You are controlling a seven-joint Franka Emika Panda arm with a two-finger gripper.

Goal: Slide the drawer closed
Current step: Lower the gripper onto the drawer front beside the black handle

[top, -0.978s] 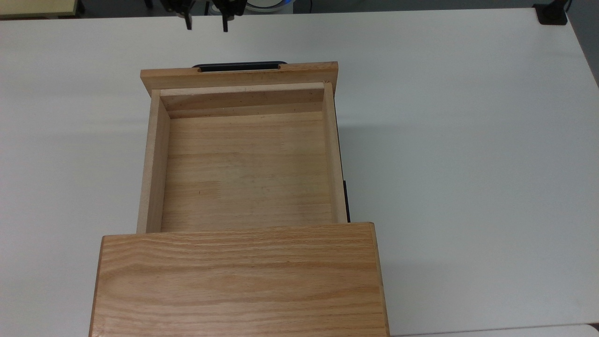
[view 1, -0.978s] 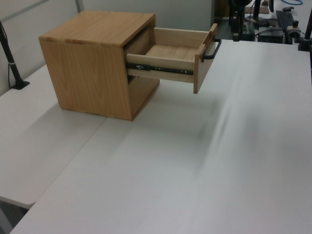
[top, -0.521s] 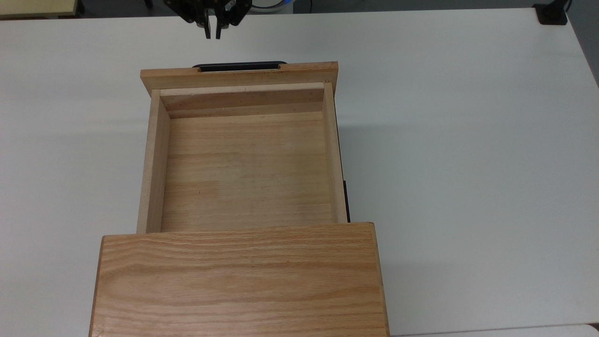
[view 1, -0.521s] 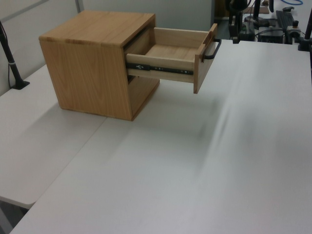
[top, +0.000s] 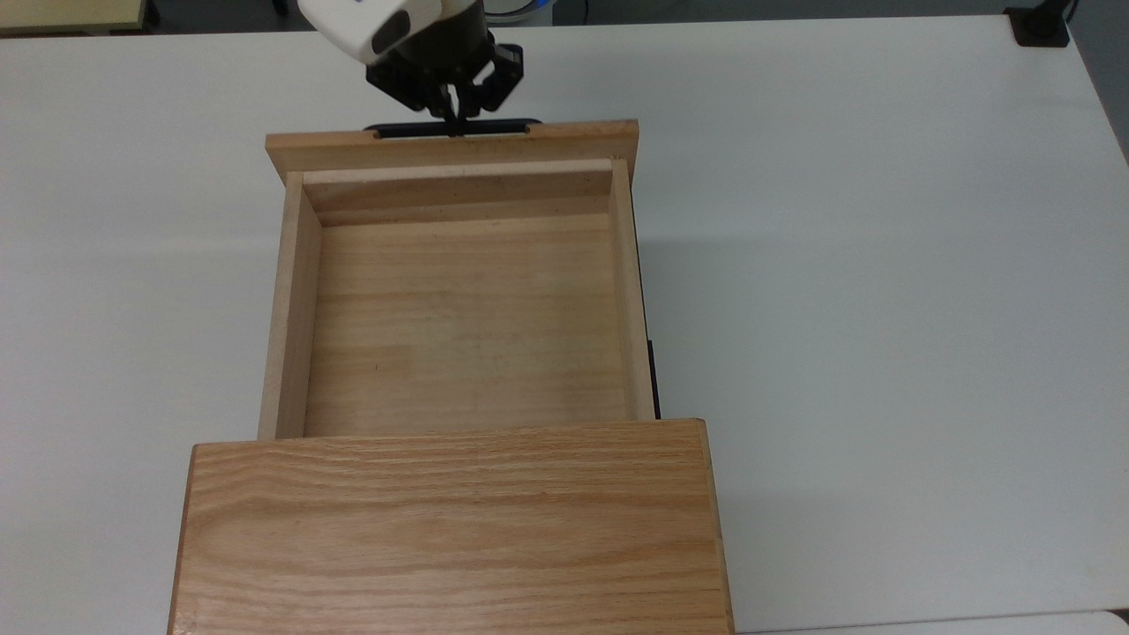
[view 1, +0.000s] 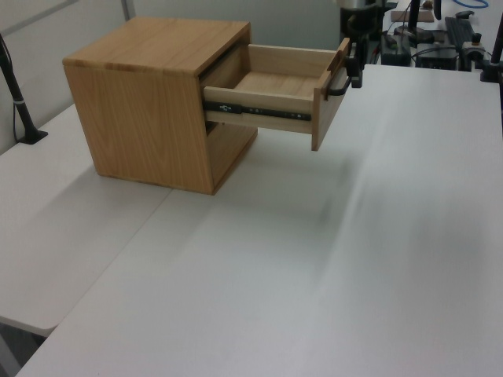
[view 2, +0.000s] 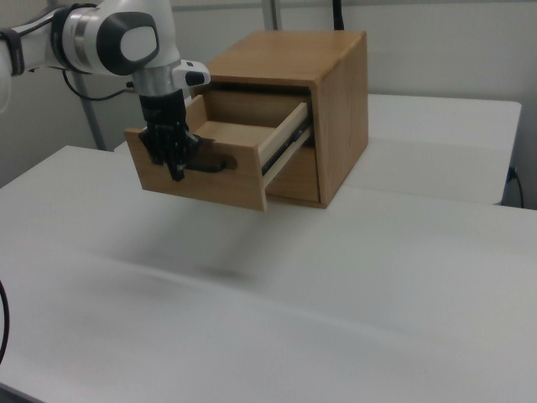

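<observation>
The drawer (top: 459,326) is a light wooden tray pulled far out of the oak cabinet (top: 450,529), and it is empty. Its wider front panel (top: 564,139) faces the top view's upper edge and carries a black bar handle (top: 494,126). My gripper (top: 452,115) is shut with its fingertips pointing down at the middle of the handle, touching or nearly touching it. In the left view the gripper (view 1: 354,75) is just outside the drawer (view 1: 275,90), against the handle (view 1: 338,85). In the right view the gripper (view 2: 176,172) hangs in front of the drawer's front panel (view 2: 226,189).
The cabinet stands on a broad white table (top: 882,265). A black clamp base (top: 1041,26) sits at the top view's upper right corner. In the left view a black post (view 1: 20,110) stands at the left, and equipment (view 1: 456,31) sits behind the table.
The gripper's fingers closed together, and it came from beyond the table edge down to the handle. The drawer front has shifted a little towards the cabinet.
</observation>
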